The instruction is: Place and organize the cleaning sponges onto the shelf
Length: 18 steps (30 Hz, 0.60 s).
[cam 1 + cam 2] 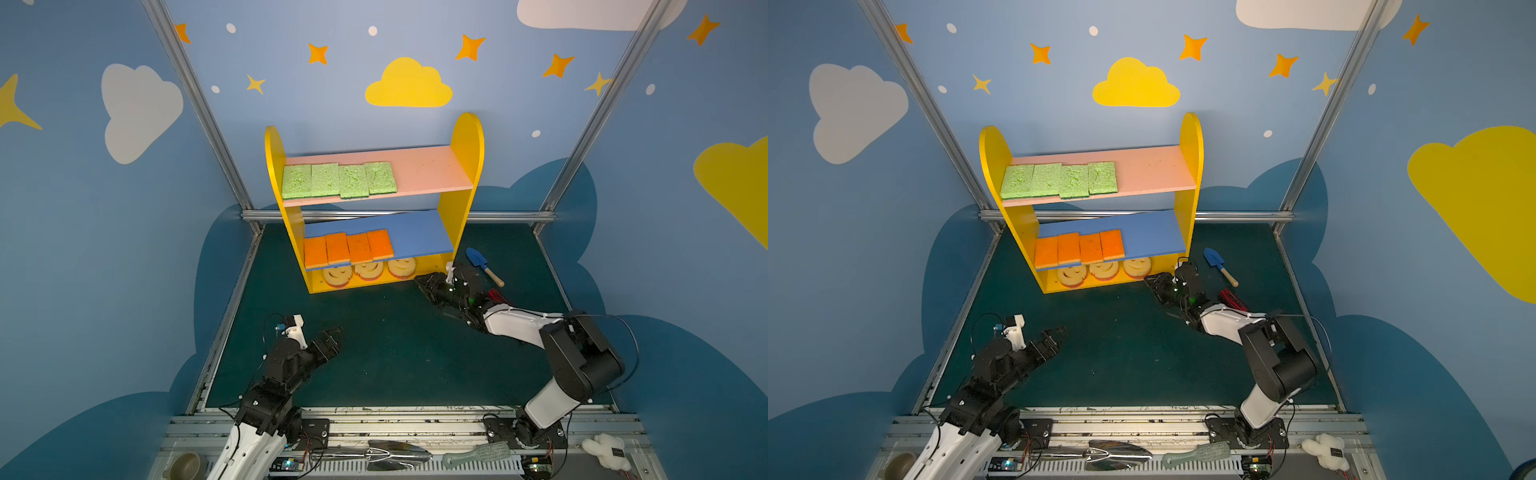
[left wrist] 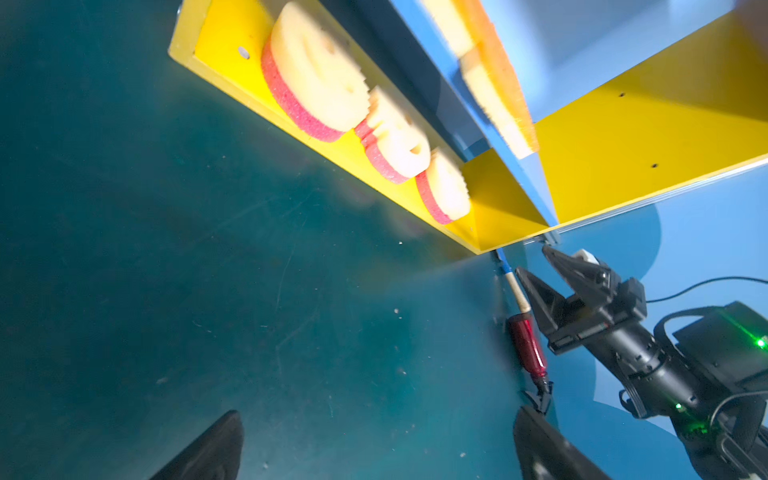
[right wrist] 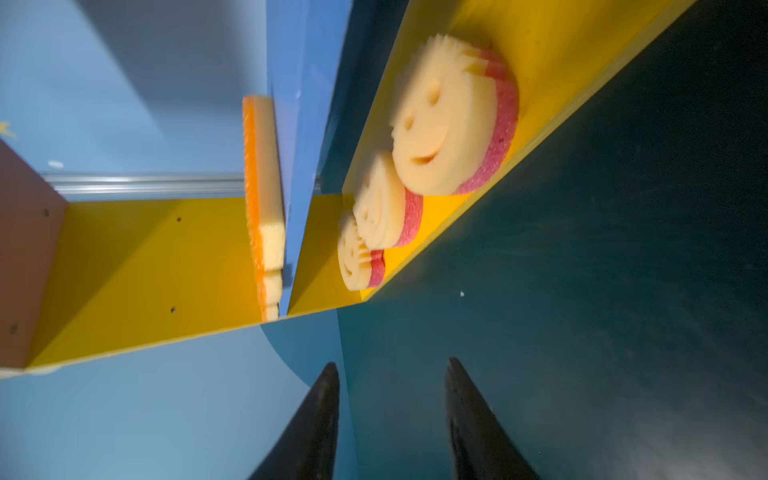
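Every sponge I can find is on the shelf at mid-frame in a top view. The four green sponges line the left part of the pink board. The four orange sponges sit in a row on the left part of the blue board below it. The three smiley sponges lie on the yellow base at the bottom. I see none loose on the mat, so I judge the placing done and the step in hand to be backing off.

My right gripper hangs just outside the base's lower right corner, jaws parted with nothing between them. In the right wrist view the nearest smiley sits in the upper right, well clear of my fingertips. My left gripper is spread wide and empty over the mat, lower left of frame.

Next I would draw the right arm toward the lower right, minding the yellow side panel and the blue shovel just right of it. The third green sponge sits slightly lower than its neighbours and may want a nudge.
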### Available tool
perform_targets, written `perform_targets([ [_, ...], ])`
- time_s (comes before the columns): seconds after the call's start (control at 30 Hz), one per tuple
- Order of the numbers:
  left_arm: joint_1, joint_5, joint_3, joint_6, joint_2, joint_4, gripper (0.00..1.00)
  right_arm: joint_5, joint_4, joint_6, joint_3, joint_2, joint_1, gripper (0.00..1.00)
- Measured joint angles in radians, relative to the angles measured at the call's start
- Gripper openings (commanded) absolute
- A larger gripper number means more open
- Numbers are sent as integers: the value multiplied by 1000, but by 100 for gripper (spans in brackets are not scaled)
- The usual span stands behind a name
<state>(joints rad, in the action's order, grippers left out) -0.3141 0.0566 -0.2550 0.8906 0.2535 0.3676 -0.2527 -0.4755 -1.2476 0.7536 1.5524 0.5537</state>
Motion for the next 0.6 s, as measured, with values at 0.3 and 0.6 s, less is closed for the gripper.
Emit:
perform_targets([
  [0.3,0,-2,-79,-20,79,101,100,17,363,290,-102,-488,-59,49],
  [0.6,0,-133,-152,-103,176,106,100,372,633,617,-252,-972,-79,89],
])
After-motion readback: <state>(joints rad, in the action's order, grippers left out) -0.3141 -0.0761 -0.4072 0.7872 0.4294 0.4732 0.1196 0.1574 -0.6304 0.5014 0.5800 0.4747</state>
